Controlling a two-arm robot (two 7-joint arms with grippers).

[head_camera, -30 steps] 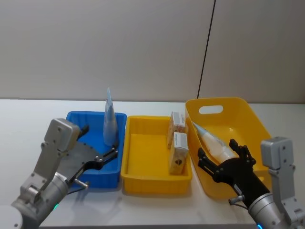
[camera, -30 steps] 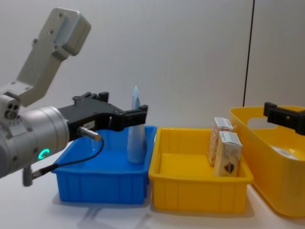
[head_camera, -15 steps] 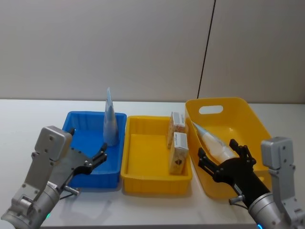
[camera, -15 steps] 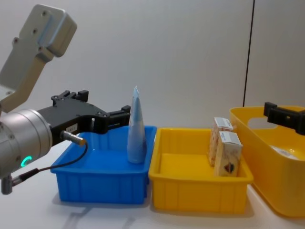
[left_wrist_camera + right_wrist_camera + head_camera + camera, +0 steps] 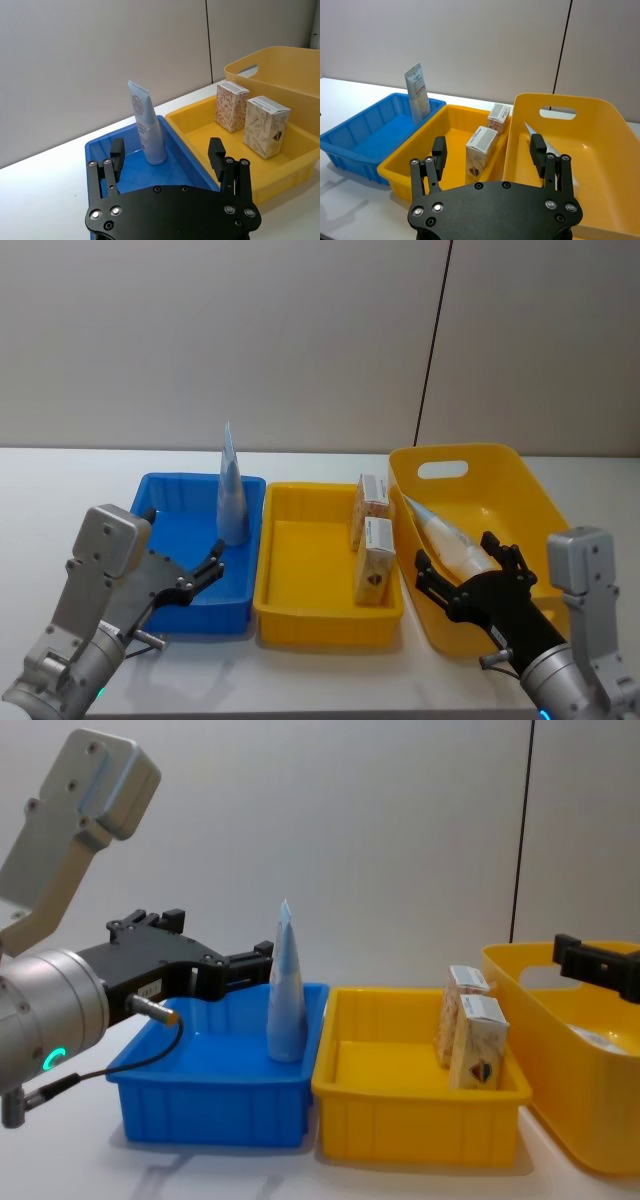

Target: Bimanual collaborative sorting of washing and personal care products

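Observation:
One pale-blue tube (image 5: 230, 492) (image 5: 284, 990) stands upright at the back right of the blue bin (image 5: 165, 525). Two cream cartons (image 5: 372, 502) (image 5: 374, 562) stand along the right wall of the yellow tray (image 5: 300, 620). A second tube (image 5: 447, 537) (image 5: 546, 146) lies slanted in the yellow basket (image 5: 525, 485). My left gripper (image 5: 183, 540) (image 5: 166, 149) hangs open over the bin's near left part, well back from the standing tube. My right gripper (image 5: 458, 556) (image 5: 488, 145) is open at the basket's near left side, just in front of the lying tube, holding nothing.
The bin, tray and basket sit side by side on a white table (image 5: 60, 490), with bare tabletop to the left and along the front edge. The basket has tall walls and a handle slot (image 5: 443, 469). A grey wall stands behind.
Over the last second my left gripper drew back, away from the standing tube, then stayed still. The right gripper and all products have not moved.

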